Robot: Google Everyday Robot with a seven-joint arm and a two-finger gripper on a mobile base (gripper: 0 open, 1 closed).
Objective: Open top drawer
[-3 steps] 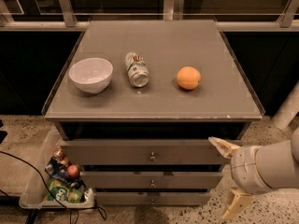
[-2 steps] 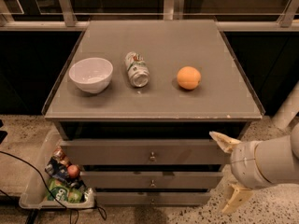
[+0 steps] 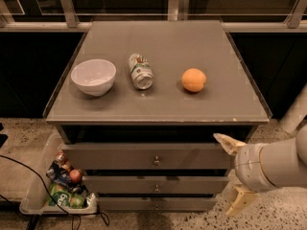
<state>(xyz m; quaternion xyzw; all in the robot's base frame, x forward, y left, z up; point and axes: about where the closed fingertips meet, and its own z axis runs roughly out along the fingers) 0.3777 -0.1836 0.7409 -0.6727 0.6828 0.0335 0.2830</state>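
The top drawer [image 3: 115,157] is the widest grey front under the cabinet's top, with a small round brass knob [image 3: 156,161] at its centre. Its front stands a little forward of a dark gap under the cabinet top. Two narrower grey drawer fronts [image 3: 124,184] lie below it, each with a similar knob. My gripper [image 3: 224,174] is at the lower right, in front of the right end of the drawers. It is open, with one pale finger [image 3: 228,143] at the top drawer's right end and the other [image 3: 239,201] lower down. It holds nothing.
On the grey cabinet top [image 3: 240,104] sit a white bowl [image 3: 93,76], a can lying on its side [image 3: 141,71] and an orange [image 3: 194,80]. A clear bin of snacks [image 3: 60,183] and a black cable [image 3: 29,176] lie on the floor at left. A railing [image 3: 153,25] runs behind.
My gripper and forearm have shifted slightly up and to the left, towards the right end of the drawers. The drawers and the things on top have not moved.
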